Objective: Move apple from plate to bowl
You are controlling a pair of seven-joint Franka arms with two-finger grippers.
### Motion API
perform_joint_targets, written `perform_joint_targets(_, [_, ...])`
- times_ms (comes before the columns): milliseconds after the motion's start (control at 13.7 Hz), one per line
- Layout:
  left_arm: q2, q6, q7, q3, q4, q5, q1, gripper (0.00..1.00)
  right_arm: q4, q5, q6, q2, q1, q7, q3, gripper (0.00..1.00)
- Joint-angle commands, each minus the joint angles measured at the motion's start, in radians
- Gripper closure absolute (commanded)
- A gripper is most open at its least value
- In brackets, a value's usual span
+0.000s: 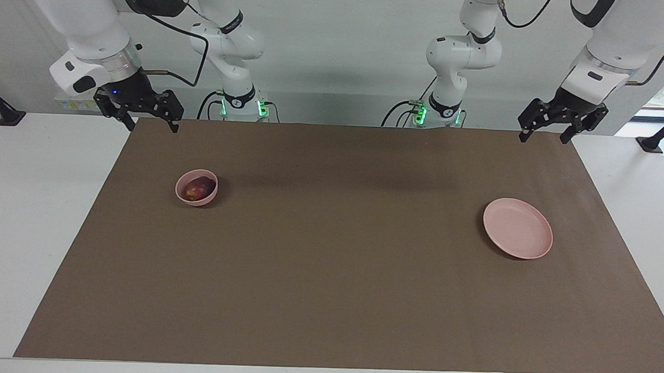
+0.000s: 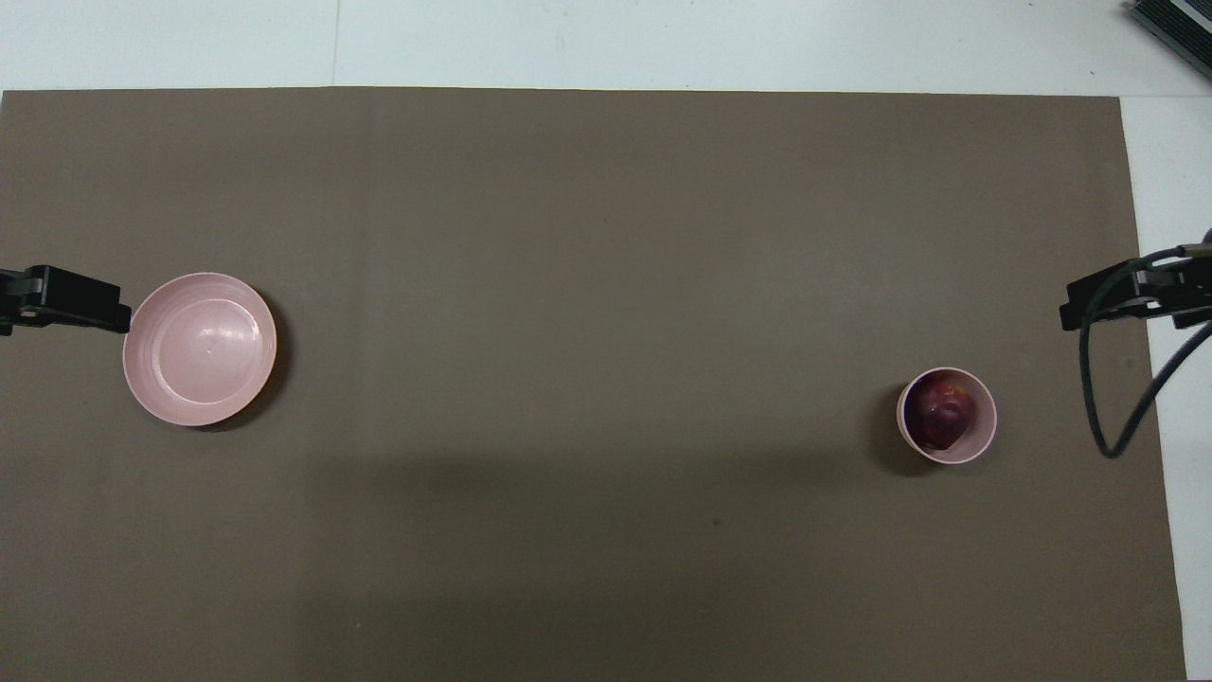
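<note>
The dark red apple (image 1: 197,188) lies inside the small deep pink bowl (image 1: 183,194) toward the right arm's end of the table; both also show in the overhead view, the apple (image 2: 938,410) in the bowl (image 2: 985,431). The wide flat pink plate (image 1: 518,228) is bare toward the left arm's end, and it also shows in the overhead view (image 2: 200,348). My right gripper (image 1: 151,126) hangs open and empty in the air over the mat's edge by the right arm's base. My left gripper (image 1: 543,138) hangs open and empty over the mat's edge by the left arm's base.
A brown mat (image 1: 329,275) covers most of the white table (image 1: 38,209). A black cable (image 2: 1103,398) hangs from the right arm beside the bowl. A dark device corner (image 2: 1174,28) lies at the table's farthest edge.
</note>
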Motion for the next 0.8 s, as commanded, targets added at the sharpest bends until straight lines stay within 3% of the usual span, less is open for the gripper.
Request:
perform_joint_targets(0, [-0.022,-0.006,0.001,0.001,-0.020,-0.010,0.006,0.00,0.023,0.015,-0.007,0.012,-0.003,0.020,0.006,0.00])
perform_joint_targets(728, [-0.025,-0.001,0.009,0.000,-0.031,-0.013,0.011,0.00,0.020,0.016,-0.007,0.009,0.000,0.020,0.012,0.00])
